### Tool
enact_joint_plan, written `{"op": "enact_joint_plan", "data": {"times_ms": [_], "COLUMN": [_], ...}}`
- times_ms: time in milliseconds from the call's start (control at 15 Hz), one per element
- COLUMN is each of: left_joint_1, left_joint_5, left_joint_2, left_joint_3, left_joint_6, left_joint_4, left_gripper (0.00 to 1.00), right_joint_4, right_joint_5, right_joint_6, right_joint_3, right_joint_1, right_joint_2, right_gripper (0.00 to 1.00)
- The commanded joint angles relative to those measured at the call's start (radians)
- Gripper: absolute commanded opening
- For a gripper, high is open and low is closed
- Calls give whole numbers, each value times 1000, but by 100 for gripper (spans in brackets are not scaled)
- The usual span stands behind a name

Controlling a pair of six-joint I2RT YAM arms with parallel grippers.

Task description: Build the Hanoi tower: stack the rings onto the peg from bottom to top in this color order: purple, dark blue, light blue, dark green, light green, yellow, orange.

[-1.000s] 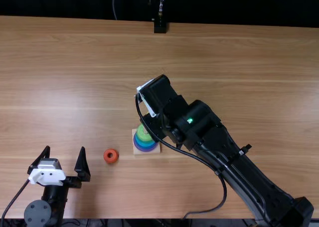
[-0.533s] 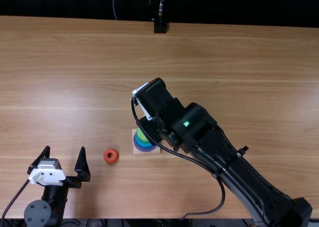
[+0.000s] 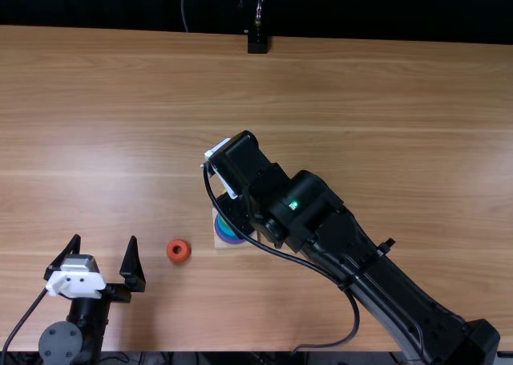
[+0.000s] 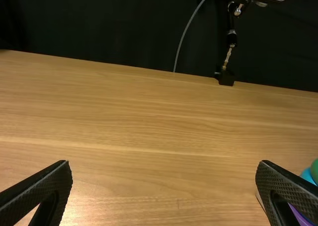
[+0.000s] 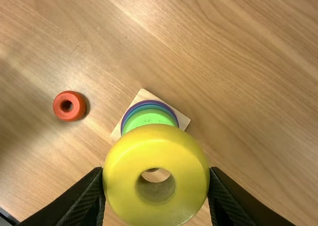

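Yellow ring (image 5: 156, 146), likely light and stiff, was aptly pinched across its outer sides by the right gripper (image 5: 156, 172); the left gripper (image 4: 164, 164) gaped.

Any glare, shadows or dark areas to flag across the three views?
Top view: pale glare on the table, left of centre. Left wrist view: backdrop nearly black. Right wrist view: soft shadow beside the orange ring, mild sheen on the yellow ring in the right gripper.
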Motion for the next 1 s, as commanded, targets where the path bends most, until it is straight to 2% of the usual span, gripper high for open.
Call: {"op": "enact_joint_plan", "data": {"times_ms": [0, 533, 933], "left_joint_1": [-6, -6, -6], "left_joint_5": [13, 11, 11], "left_joint_2": [-11, -11, -11], "left_joint_3": [-30, -30, -30], "left_joint_6": [0, -2, -2], "left_joint_4": [5, 5, 5], "left_gripper": [100, 100, 100], "right_joint_4": [3, 1, -1], "right_joint_5": [-3, -1, -1], "right_joint_6": [3, 5, 5], "right_joint_3": [26, 23, 23], "right_joint_1": [10, 15, 49], "right_joint_2": [-33, -32, -33], "right_gripper": [0, 0, 0]}}
